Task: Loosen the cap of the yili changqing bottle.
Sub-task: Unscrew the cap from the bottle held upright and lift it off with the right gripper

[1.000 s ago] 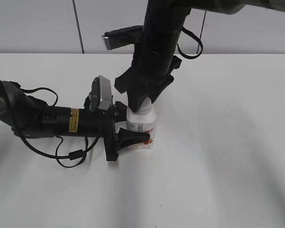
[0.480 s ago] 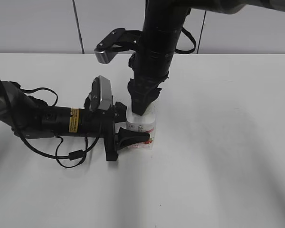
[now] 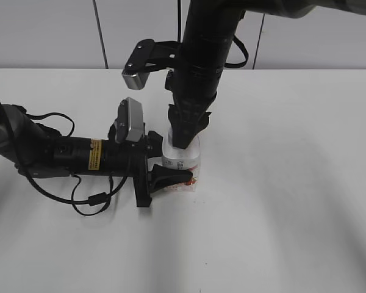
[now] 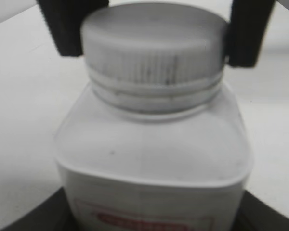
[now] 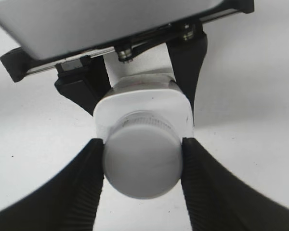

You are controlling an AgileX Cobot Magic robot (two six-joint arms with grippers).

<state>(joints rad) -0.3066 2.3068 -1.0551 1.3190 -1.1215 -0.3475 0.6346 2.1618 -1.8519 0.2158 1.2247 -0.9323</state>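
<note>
The yili changqing bottle (image 3: 183, 166), squat and white with a pink-red label, stands upright on the white table (image 3: 293, 183). My left gripper (image 3: 171, 176) reaches in from the left and is shut on the bottle's body; its dark jaws show at the bottom corners of the left wrist view (image 4: 154, 226). My right gripper (image 3: 186, 140) comes straight down and is shut on the cap (image 5: 142, 161), one ribbed finger on each side. In the left wrist view the cap (image 4: 154, 48) sits on the bottle (image 4: 154, 159) between the right fingers. The exterior view hides the cap.
My left arm (image 3: 55, 152) lies low along the table at the left, with loose black cable (image 3: 91, 201) beside it. A grey wall (image 3: 49, 30) runs along the table's far edge. The right wrist camera (image 3: 137, 66) sticks out to the left above the bottle.
My right gripper has turned about its vertical axis while on the cap; its wrist camera has swung round to the left. The left arm and the bottle have stayed put.
</note>
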